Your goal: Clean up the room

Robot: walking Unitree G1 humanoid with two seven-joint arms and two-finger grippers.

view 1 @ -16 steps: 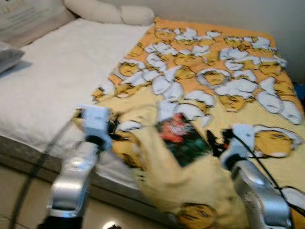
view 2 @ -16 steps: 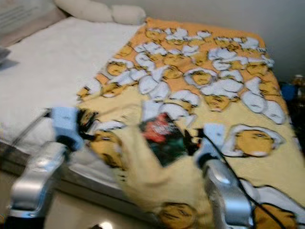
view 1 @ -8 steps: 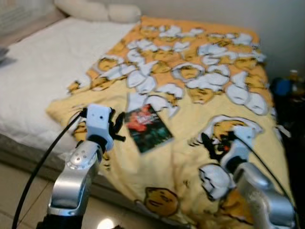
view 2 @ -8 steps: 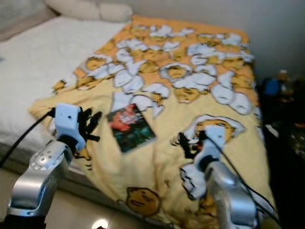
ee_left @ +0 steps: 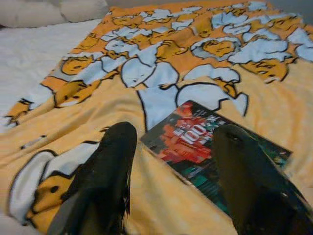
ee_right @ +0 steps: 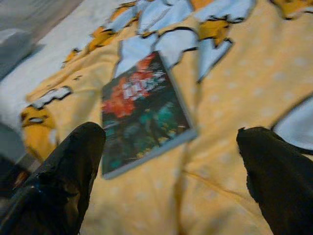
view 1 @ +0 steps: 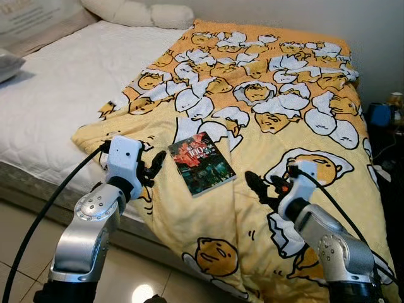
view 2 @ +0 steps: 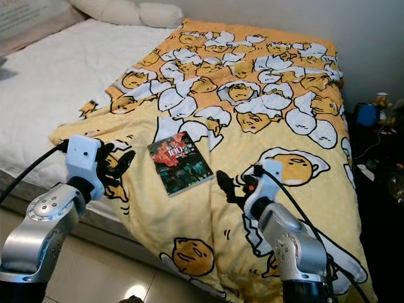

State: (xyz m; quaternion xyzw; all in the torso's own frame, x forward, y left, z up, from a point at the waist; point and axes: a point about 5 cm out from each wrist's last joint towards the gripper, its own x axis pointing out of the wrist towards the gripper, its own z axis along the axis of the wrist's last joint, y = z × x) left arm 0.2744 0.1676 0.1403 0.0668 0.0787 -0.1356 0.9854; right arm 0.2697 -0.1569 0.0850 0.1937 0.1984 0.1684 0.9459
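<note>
A yellow blanket (view 1: 278,95) printed with egg cartoons lies spread over the right half of the bed, its near edge hanging over the side. A book (view 1: 201,164) with a dark red and green cover lies flat on it near the front. My left gripper (view 1: 156,169) is open just left of the book, above the blanket's edge, holding nothing. My right gripper (view 1: 260,187) is open just right of the book, also holding nothing. The book (ee_left: 215,147) lies between and beyond the left fingers (ee_left: 105,171), and the book (ee_right: 139,110) also shows ahead of the right fingers (ee_right: 73,166).
The bare white mattress (view 1: 57,95) takes up the bed's left half, with pillows (view 1: 139,12) at the head. Tiled floor (view 1: 19,233) runs along the near side. Dark clutter with a blue object (view 1: 380,115) stands right of the bed by the wall.
A second ago the blanket's near part was bunched up between both grippers with the book tilted on it. Now it lies flat and both grippers are off it, open. The camera also shifted.
</note>
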